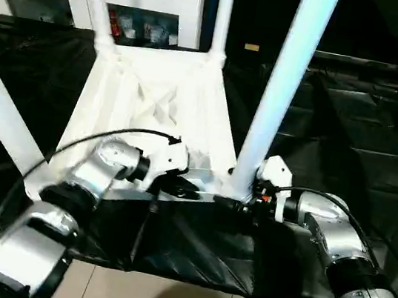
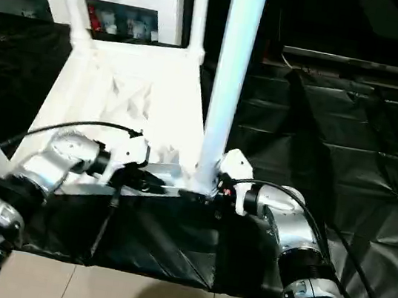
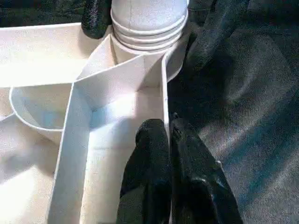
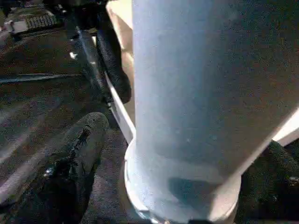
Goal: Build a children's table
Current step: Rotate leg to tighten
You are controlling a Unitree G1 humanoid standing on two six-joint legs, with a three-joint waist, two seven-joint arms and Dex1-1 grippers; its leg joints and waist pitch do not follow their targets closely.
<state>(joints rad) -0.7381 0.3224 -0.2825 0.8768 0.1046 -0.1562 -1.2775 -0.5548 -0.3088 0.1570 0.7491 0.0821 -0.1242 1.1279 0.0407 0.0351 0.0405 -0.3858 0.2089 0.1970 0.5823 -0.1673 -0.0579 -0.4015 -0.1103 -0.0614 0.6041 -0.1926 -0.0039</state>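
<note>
the left gripper [image 3: 169,140] is pinched onto the near edge wall of the upturned tabletop [image 1: 154,97] on the black sheet [image 1: 364,144]; the right gripper [image 4: 182,163] stands wide around the near leg [image 1: 284,79], not gripping.

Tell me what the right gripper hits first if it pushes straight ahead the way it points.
Most likely the leg: it stands between the right gripper's open fingers, directly ahead and very close, seated in the tabletop's near corner socket.
</note>
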